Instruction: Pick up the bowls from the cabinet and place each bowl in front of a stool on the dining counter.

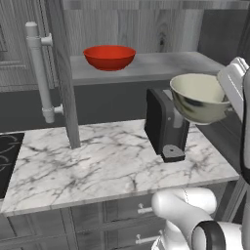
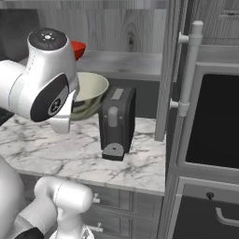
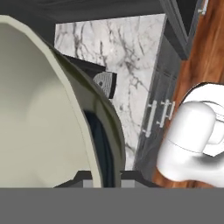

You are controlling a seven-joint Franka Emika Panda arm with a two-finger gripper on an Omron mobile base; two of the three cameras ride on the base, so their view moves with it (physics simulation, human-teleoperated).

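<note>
The cream bowl [image 1: 197, 95] hangs tilted in the air above a black coffee machine, in front of the open cabinet. My gripper [image 3: 105, 175] is shut on its rim, one finger inside and one outside. In the right base view the bowl [image 2: 91, 91] shows partly behind my arm. In the hand view the bowl [image 3: 39, 113] covers the left half. The glossy red bowl [image 1: 109, 56] [image 2: 78, 48] rests upright on the cabinet's grey shelf [image 1: 161, 66] at the back. The stool and the dining counter are out of view.
The black coffee machine stands on the marble worktop [image 1: 97, 161] just under the held bowl. The cabinet door with its bar handle [image 1: 39, 73] [image 2: 189, 70] stands open. A cooktop [image 1: 7, 151] lies left and an oven [image 2: 214, 121] sits right.
</note>
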